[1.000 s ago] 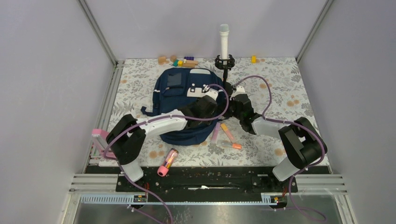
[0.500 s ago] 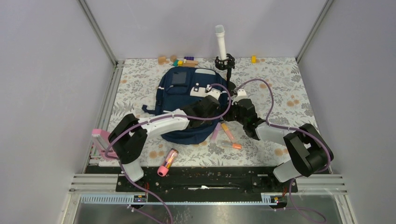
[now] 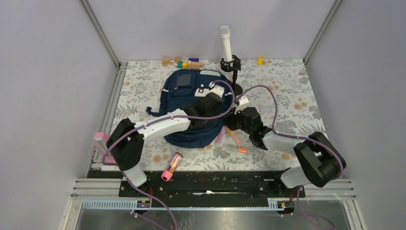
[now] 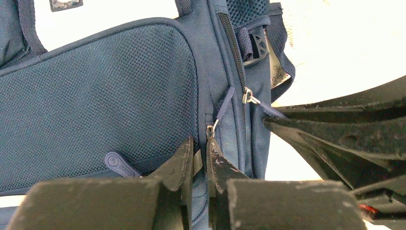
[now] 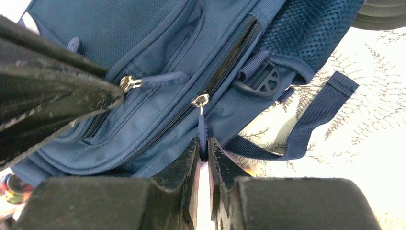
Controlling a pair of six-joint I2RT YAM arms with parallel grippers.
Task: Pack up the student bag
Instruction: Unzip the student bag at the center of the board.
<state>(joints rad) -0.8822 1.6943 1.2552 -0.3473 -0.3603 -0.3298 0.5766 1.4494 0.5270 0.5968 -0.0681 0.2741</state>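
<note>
2 hands [image 4: 200,153] [image 5: 203,148] — both on student bag [image 3: 184,93]

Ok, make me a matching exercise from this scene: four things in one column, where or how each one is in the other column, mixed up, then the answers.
Things:
1. right claw
2. white cylinder
3. yellow block
4. pink-capped tube

Places or states:
A. lying on the flowered mat near its front edge
B. shut on a zipper pull of the student bag
C. at the mat's far edge, right of the black holder
D. standing in the black holder, beyond the bag

Pairs: 1-B, 2-D, 3-C, 4-A.
</note>
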